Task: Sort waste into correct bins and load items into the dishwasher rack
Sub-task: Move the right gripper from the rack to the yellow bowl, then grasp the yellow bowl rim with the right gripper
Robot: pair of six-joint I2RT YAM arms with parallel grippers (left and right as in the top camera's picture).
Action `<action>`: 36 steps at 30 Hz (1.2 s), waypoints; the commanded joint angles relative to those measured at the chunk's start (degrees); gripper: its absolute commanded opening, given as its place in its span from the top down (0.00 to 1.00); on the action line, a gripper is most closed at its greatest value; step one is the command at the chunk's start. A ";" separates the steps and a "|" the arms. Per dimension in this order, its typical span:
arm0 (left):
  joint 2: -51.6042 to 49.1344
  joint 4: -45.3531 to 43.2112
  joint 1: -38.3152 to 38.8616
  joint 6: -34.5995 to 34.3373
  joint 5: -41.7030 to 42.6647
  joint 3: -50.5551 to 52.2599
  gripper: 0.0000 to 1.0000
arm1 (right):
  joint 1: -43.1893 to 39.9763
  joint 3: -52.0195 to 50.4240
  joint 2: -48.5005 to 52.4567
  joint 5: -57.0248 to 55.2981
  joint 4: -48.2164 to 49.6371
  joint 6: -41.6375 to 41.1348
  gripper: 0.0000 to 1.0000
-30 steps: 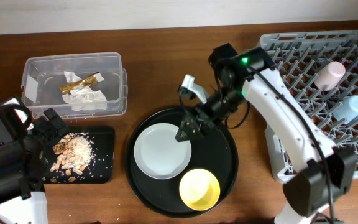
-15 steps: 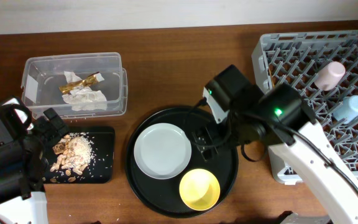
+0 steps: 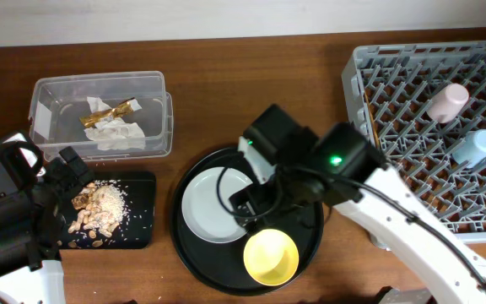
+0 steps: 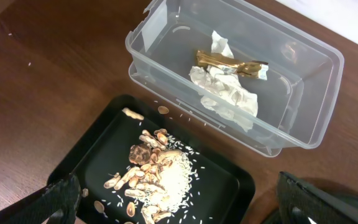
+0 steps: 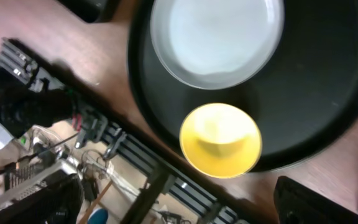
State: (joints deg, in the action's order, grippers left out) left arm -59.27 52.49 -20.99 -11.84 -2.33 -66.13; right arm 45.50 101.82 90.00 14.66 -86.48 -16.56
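The clear tub (image 3: 53, 93) holds the white napkin (image 3: 115, 133) and the gold wrapper (image 3: 110, 111); both also show in the left wrist view, napkin (image 4: 225, 93) and wrapper (image 4: 229, 63). Food scraps (image 3: 99, 209) lie in the black tray (image 3: 142, 186). My left gripper (image 3: 64, 203) hangs open over that tray (image 4: 222, 174), nothing between its fingers. The white plate (image 3: 219, 204) and yellow bowl (image 3: 270, 257) sit on the round black tray (image 3: 310, 245). My right gripper (image 3: 261, 204) is open above them, empty. Pink cup (image 3: 447, 101) and blue cup (image 3: 479, 145) lie in the rack (image 3: 361, 63). The chopsticks are out of view.
The right arm's white link (image 3: 412, 228) crosses the gap between the round tray and the rack. The table's front edge runs just below the bowl (image 5: 221, 140) in the right wrist view, with cables and a frame beneath it.
My right arm has swung from the round tray's back edge, toward me, to above the plate and bowl. The left arm has not moved. Both grippers stayed open.
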 commanded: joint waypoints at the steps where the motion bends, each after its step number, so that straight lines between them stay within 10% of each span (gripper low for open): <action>1: -0.04 -0.13 -0.28 -0.55 0.00 -0.57 0.01 | 3.37 -0.42 2.80 2.05 0.90 -0.50 0.01; 10: -0.04 -0.13 -0.28 -0.55 0.00 -0.57 0.01 | 6.23 -0.42 8.52 -16.79 -4.50 -22.45 0.01; 21: -0.04 -0.13 -0.28 -0.55 0.00 -0.57 0.01 | 10.27 -3.67 8.48 -16.85 -5.92 -23.15 0.01; 36: -0.04 -0.13 -0.28 -0.55 0.00 -0.57 0.01 | 12.68 -26.88 8.66 -7.54 16.20 -29.40 0.18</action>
State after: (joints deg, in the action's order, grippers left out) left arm -59.27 52.47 -20.99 -11.86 -2.33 -66.13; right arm 57.91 78.30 98.76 3.18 -73.30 -44.16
